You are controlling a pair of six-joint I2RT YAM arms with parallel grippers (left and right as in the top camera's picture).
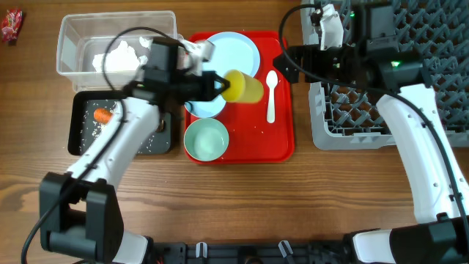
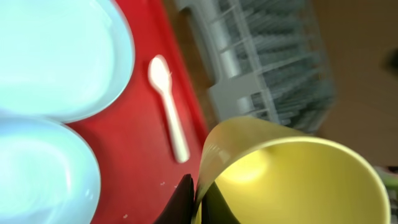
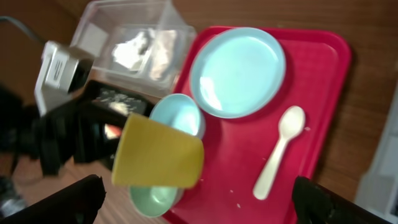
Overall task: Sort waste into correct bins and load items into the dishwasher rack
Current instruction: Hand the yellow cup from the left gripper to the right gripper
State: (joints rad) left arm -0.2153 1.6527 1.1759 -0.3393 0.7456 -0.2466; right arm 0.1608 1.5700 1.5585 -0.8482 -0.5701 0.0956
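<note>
My left claw [image 1: 222, 86] is black, the cup [image 1: 245, 88] in it yellow, brighter yellow inside. The serving tray [image 1: 284, 139] is flat red; the plate [image 1: 236, 50] and one bowl [image 1: 204, 107] are light blue, the other bowl [image 1: 206, 139] pale green, the spoon [image 1: 270, 95] white. The rack [image 1: 344, 128] is grey with a grid pattern, the bin tray [image 1: 79, 139] black and speckled with white grains [image 1: 91, 132], the carrot [image 1: 102, 115] orange, the tub [image 1: 72, 44] clear, the napkins [image 1: 121, 55] white, the wrapper [image 1: 10, 26] red, the counter [image 1: 220, 205] brown wood grain.
</note>
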